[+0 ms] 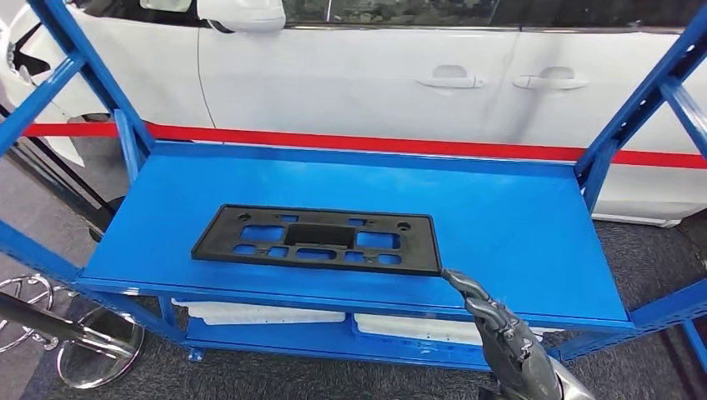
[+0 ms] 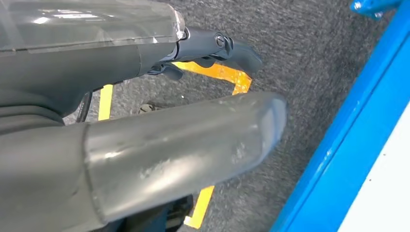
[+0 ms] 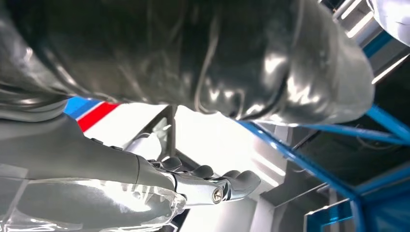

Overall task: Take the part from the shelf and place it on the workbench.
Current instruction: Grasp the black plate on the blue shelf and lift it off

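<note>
Nearest the head camera, at the lower right of the frame, the right hand (image 1: 500,329) reaches up toward the front edge of the blue shelf (image 1: 534,225), its fingers (image 1: 475,293) extended together and pointing at the near right corner of the part (image 1: 317,239). It holds nothing; the fingertips lie just short of that corner, apparently not yet touching it, though the angle makes contact hard to judge. In the right wrist view the fingers (image 3: 227,183) are only slightly curled, with empty space around them, which suits a hand lined up to slide under or pinch a thin edge.

That black flat part, a long plate with rectangular cut-outs, lies flat in the middle of the shelf's top deck, its long side running across the frame, close to the front lip where a reach from below can meet it. A white car (image 1: 375,75) stands behind the shelf.

Over the grey carpet, beside a blue shelf post, the left hand (image 2: 183,145) hangs low with fingers straight and nothing in them, evidently kept out of the way.
</note>
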You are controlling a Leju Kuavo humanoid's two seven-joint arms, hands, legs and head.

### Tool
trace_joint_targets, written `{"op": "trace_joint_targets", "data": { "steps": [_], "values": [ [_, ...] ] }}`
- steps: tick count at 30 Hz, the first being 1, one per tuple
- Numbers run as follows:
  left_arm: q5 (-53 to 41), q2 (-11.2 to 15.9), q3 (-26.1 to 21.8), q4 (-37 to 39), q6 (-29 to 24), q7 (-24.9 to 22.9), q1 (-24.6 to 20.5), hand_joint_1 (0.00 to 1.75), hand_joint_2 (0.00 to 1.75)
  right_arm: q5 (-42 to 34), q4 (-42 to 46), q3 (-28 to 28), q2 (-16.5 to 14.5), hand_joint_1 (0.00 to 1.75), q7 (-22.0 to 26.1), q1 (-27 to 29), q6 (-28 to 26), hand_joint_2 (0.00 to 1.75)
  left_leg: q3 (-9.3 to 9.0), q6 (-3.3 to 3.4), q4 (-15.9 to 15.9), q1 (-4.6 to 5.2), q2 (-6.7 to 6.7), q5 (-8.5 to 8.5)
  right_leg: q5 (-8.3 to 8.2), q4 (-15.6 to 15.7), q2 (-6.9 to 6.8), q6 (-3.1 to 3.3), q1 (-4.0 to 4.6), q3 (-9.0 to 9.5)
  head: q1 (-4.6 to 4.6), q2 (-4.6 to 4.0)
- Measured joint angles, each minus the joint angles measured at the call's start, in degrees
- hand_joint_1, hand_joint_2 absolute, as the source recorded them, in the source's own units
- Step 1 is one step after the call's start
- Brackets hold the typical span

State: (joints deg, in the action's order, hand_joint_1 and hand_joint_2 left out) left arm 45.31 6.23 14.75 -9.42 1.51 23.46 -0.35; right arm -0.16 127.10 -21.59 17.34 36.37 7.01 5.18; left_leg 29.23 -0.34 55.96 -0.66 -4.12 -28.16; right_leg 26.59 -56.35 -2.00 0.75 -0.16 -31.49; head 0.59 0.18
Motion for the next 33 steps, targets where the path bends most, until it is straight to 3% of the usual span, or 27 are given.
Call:
{"op": "trace_joint_targets", "data": {
  "steps": [1, 3, 5, 6, 7, 9, 11, 14, 16, 17, 19, 20, 21, 22, 23, 25, 26, 29, 31, 33],
  "values": [
    [-0.12, 0.02, 0.09, 0.00, -0.05, -0.04, -0.03, 0.00, 0.00, -0.33, -0.05, -0.03, -0.05, 0.00, -0.67, -0.10, 0.19, 0.00, 0.58, -0.25, 1.54, -0.10, 0.78, -1.15, -0.09, 0.22, 0.42, 0.47, -0.13, 0.09, 0.01, 0.00],
    [-0.39, 0.07, 0.34, 0.01, -0.15, -0.19, 0.00, 0.00, 0.00, -0.62, -0.72, -0.22, -0.30, 0.00, -3.24, -0.65, 0.18, 0.00, 3.75, -0.47, 8.45, -0.25, 2.94, -4.79, -0.08, 0.38, 1.07, 1.18, -0.15, 0.22, 0.02, 0.00],
    [-0.71, 0.08, 0.79, 0.02, -0.17, -0.35, 0.06, 0.00, 0.00, -0.92, -2.86, -0.98, -0.65, 0.00, -7.81, -2.56, 0.07, 0.87, 7.84, -0.55, 16.08, -0.28, 3.69, -7.21, 0.02, 0.34, 1.88, 1.45, 0.03, 0.29, 0.03, 0.00],
    [-0.87, 0.08, 1.00, 0.02, -0.16, -0.39, 0.05, 0.00, 0.00, -1.18, -4.47, -1.54, -0.88, 0.00, -10.12, -4.00, -0.01, 1.31, 8.83, -0.53, 17.32, -0.28, 3.77, -6.75, 0.07, 0.28, 2.33, 1.49, 0.10, 0.37, 0.03, 0.00],
    [-1.05, 0.09, 1.16, 0.02, -0.14, -0.44, 0.01, 0.00, 0.00, -1.46, -6.17, -2.14, -1.12, 0.00, -12.02, -5.53, -0.14, 1.75, 8.74, -0.43, 16.16, -0.28, 3.77, -5.13, 0.16, 0.22, 2.71, 1.47, 0.15, 0.52, 0.03, 0.00],
    [-1.31, 0.12, 1.38, 0.02, -0.10, -0.50, -0.17, 0.00, 0.00, -1.58, -9.13, -3.23, -1.60, 0.00, -14.19, -8.16, -0.46, 1.75, 5.97, 0.03, 8.51, -0.22, 3.83, -0.26, 0.46, 0.13, 3.09, 1.27, 0.17, 0.93, 0.03, 0.00],
    [-1.67, 0.22, 1.81, 0.02, -0.07, -0.80, -0.39, 0.00, 0.00, 0.59, -12.27, -4.75, -2.12, 0.00, -16.03, -10.61, -1.14, 1.75, 3.41, 0.55, 1.93, 0.03, 3.93, 2.43, 0.70, 0.00, 3.24, 0.82, 0.31, 0.96, 0.02, 0.00],
    [-2.40, 0.31, 2.76, 0.02, -0.06, -1.57, -0.75, 0.00, 0.00, 9.61, -18.76, -8.97, -3.83, 0.00, -18.76, -15.11, -3.55, 1.75, 2.92, 1.12, 0.07, 0.18, 3.94, 2.61, 0.64, 0.06, 3.40, 0.07, 0.39, 0.55, 0.02, 0.00],
    [-2.82, 0.30, 3.37, 0.02, 0.00, -2.07, -0.99, 0.00, 0.00, 16.72, -23.32, -12.67, -5.71, 0.00, -20.23, -18.77, -5.20, 1.75, 2.74, 1.66, -0.36, -0.19, 3.79, 2.84, 1.82, -1.48, 3.11, -0.41, 0.43, -0.07, 0.01, 0.01],
    [-3.02, 0.29, 3.68, 0.02, 0.05, -2.27, -1.15, 0.00, 0.00, 19.62, -25.39, -14.48, -6.65, 0.00, -20.89, -20.62, -5.77, 1.75, 2.63, 1.90, -0.52, -0.39, 3.70, 2.91, 3.26, -3.94, 2.92, -0.67, 0.36, -1.18, 0.00, 0.00],
    [-3.38, 0.30, 4.22, 0.02, 0.15, -2.55, -1.41, 0.00, 0.00, 24.09, -29.33, -18.12, -8.43, 0.00, -21.99, -23.81, -6.55, 1.75, 2.57, 2.13, -0.55, -0.44, 3.61, 2.87, 6.83, -11.72, 2.60, -1.18, -0.03, -5.03, -0.01, 0.00],
    [-3.49, 0.30, 4.43, 0.02, 0.16, -2.67, -1.48, 0.00, 0.00, 25.56, -30.99, -19.80, -9.20, 0.00, -22.37, -25.00, -6.81, 1.75, 2.53, 2.14, -0.56, -0.46, 3.59, 2.83, 7.90, -15.25, 2.53, -1.40, -0.25, -6.96, -0.01, 0.00],
    [-3.62, 0.30, 4.67, 0.02, 0.19, -2.80, -1.51, 0.00, 0.00, 26.78, -32.46, -21.36, -9.91, 0.00, -22.66, -25.98, -6.99, 1.75, 2.44, 2.12, -0.57, -0.50, 3.62, 2.74, 7.85, -17.05, 2.44, -1.55, -0.43, -8.12, -0.01, 0.01],
    [-3.76, 0.30, 4.95, 0.02, 0.21, -2.94, -1.51, 0.00, 0.00, 27.96, -33.75, -22.71, -10.53, 0.00, -22.93, -26.89, -7.20, 1.75, 2.25, 2.06, -0.56, -0.55, 3.68, 2.61, 6.61, -16.65, 2.36, -1.60, -0.56, -8.25, -0.01, 0.00],
    [-3.94, 0.30, 5.20, 0.02, 0.24, -3.06, -1.52, 0.00, 0.00, 29.44, -34.98, -23.97, -11.14, 0.00, -23.26, -27.86, -7.63, 1.75, 1.96, 1.92, -0.58, -0.59, 3.75, 2.44, 4.31, -13.82, 2.31, -1.50, -0.62, -7.24, -0.01, 0.00],
    [-4.28, 0.21, 5.67, 0.02, 0.28, -3.24, -1.58, 0.00, 0.00, 33.73, -37.28, -26.31, -12.31, 0.00, -24.22, -29.81, -9.78, 1.75, 1.44, 1.51, -0.77, -0.66, 3.83, 2.13, -0.51, -5.73, 2.25, -0.80, -0.35, -4.03, -0.01, 0.00],
    [-4.41, 0.15, 5.85, 0.02, 0.28, -3.30, -1.66, 0.00, 0.00, 36.51, -38.41, -27.50, -12.99, 0.00, -24.93, -30.70, -11.47, 1.75, 1.40, 1.21, -0.88, -0.68, 3.86, 2.07, -1.93, -2.72, 2.23, -0.38, -0.09, -2.92, -0.03, 0.00],
    [-4.62, 0.04, 6.58, 0.02, 0.26, -3.40, -1.86, 0.00, 0.00, 45.29, -41.93, -30.92, -14.92, 0.00, -27.58, -32.68, -16.28, 1.75, 1.50, 0.14, -1.26, -0.80, 3.82, 2.10, -2.18, -0.31, 2.24, 0.51, 0.40, -2.32, -0.07, 0.00],
    [-4.88, 0.04, 6.92, 0.02, 0.23, -3.42, -1.95, 0.00, 0.00, 50.28, -44.28, -32.66, -16.28, 0.00, -29.20, -33.69, -18.79, 1.75, 1.69, -0.37, -0.46, -0.82, 3.77, 1.11, -1.98, 0.97, 2.22, 0.95, 0.04, -1.45, -0.03, 0.00],
    [-5.22, 0.08, 7.16, 0.02, 0.23, -3.42, -2.06, 0.00, 0.00, 54.61, -46.89, -34.25, -17.74, 0.00, -30.50, -34.72, -20.89, 1.75, 4.06, -0.64, 4.87, -0.90, 3.84, -1.80, -1.86, 1.87, 2.15, 1.40, -0.30, -0.65, 0.00, 0.00]
  ]
}}
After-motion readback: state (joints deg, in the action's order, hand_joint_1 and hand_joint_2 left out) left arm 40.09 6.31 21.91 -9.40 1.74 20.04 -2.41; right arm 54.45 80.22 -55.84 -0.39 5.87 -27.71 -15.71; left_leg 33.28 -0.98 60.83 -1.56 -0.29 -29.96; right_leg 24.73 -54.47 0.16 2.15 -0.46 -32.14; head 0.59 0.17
